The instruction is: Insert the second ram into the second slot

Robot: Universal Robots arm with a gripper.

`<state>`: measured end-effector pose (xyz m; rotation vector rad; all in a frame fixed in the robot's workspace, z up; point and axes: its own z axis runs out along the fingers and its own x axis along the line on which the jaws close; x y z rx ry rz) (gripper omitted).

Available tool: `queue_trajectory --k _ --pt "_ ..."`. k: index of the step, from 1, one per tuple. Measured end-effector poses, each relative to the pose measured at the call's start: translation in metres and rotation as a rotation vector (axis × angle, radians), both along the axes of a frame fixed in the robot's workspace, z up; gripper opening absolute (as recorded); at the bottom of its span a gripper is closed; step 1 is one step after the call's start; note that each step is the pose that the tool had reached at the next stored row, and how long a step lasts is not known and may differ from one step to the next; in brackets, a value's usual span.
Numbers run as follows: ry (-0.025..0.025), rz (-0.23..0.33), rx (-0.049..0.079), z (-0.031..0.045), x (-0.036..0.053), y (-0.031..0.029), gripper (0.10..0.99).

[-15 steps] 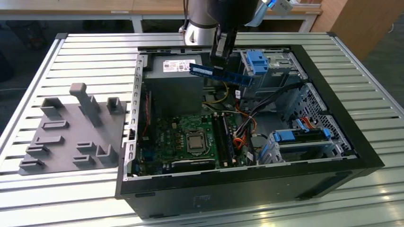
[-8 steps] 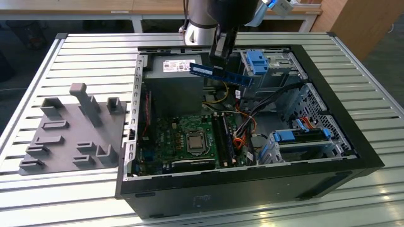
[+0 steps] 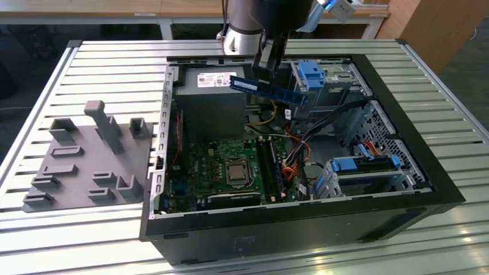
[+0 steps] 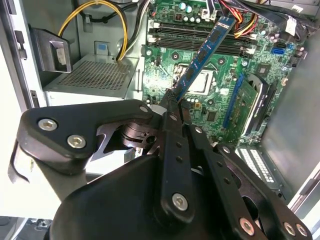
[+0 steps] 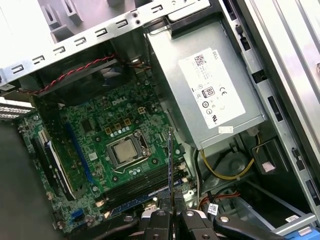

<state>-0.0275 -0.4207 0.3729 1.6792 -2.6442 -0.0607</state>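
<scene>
While the gripper [image 3: 262, 74] pinches the second ram [image 3: 271, 91] between its jaws, the stick hangs tilted over the open computer case [image 3: 306, 232], well above the memory slots [image 3: 272, 163], insertion not yet done.

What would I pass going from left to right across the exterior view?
Grey fixture plate → case's left wall → second ram, held above the open case in the claw → blue drive bracket.
</scene>
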Motion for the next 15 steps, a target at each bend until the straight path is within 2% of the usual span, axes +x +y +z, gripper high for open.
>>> queue_trajectory --k 15 --pt "0.0000 -0.059 0.000 0.0000 0.0000 0.0000 0.133"
